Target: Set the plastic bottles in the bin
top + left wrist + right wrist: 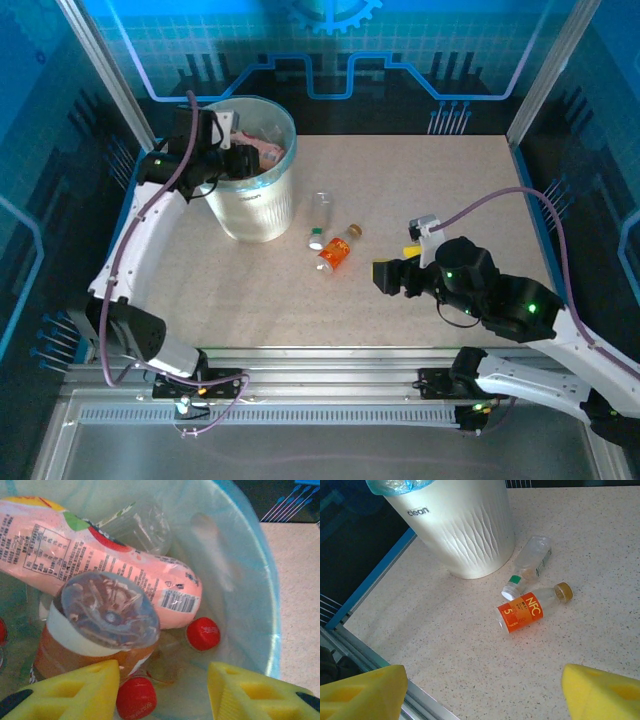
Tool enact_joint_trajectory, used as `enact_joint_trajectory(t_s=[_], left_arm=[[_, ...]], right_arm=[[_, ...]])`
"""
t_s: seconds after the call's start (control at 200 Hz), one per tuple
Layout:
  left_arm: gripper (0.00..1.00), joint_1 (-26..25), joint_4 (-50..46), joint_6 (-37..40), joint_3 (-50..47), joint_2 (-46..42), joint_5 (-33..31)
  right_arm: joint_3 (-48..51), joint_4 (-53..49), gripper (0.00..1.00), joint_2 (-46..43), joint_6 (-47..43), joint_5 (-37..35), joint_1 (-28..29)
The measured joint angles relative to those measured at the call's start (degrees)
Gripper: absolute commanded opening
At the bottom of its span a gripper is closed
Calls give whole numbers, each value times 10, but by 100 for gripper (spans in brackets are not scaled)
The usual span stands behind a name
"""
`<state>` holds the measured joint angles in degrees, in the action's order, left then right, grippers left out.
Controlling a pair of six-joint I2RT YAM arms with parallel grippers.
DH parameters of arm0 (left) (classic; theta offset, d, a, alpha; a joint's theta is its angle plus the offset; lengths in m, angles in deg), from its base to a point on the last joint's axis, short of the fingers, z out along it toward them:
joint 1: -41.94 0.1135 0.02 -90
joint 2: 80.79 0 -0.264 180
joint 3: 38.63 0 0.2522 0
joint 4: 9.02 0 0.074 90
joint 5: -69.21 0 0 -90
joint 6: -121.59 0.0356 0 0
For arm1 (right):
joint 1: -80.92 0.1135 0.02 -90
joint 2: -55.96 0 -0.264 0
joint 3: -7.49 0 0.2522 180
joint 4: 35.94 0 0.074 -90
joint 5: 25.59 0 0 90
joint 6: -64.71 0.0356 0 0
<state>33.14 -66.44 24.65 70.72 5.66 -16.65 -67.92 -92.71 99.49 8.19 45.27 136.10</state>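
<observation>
While my left gripper (243, 158) hangs over the mouth of the bin (255, 215), its fingers (75, 692) stand apart with nothing between them, so I carry no load on that side. Several plastic bottles lie inside the bin. A pink-labelled bottle (100, 565) rests on its side across the heap. An upended bottle (105, 612) turns its clear base up toward my wrist camera. Behind them is a clear unlabelled bottle (140, 527), and two red caps (202, 632) show lower down. I judge the task largely done but not finished, since two bottles lie on the table (450, 180), just beside each other and near the foot of the bin.

The white-capped bottle (530, 565) lies flat. Its long axis runs nearly straight toward my bases, cap at the near end and base at the far end. The orange-labelled bottle (527, 611) also lies flat, on an axis slanted to the first and reversed: its gold cap points away and to my right, and its base points back toward my left arm. I cannot tell whether the white cap touches it.

My right gripper (480, 697) hovers above the table to the right of this pair, jaws wide apart and empty. I judge these two to be the remaining work.
</observation>
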Motion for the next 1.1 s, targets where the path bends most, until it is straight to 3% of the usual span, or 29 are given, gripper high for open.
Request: enact_joint_trajectory(t_s=[0.53, 0.87, 1.1], left_arm=[[30, 0, -17, 3, 180, 63, -14], [26, 34, -12, 24, 85, 76, -28], [26, 56, -46, 24, 75, 84, -6]], right_arm=[[9, 2, 81, 19, 13, 0, 0], [21, 2, 81, 18, 15, 0, 0], [21, 2, 82, 25, 15, -2, 0]])
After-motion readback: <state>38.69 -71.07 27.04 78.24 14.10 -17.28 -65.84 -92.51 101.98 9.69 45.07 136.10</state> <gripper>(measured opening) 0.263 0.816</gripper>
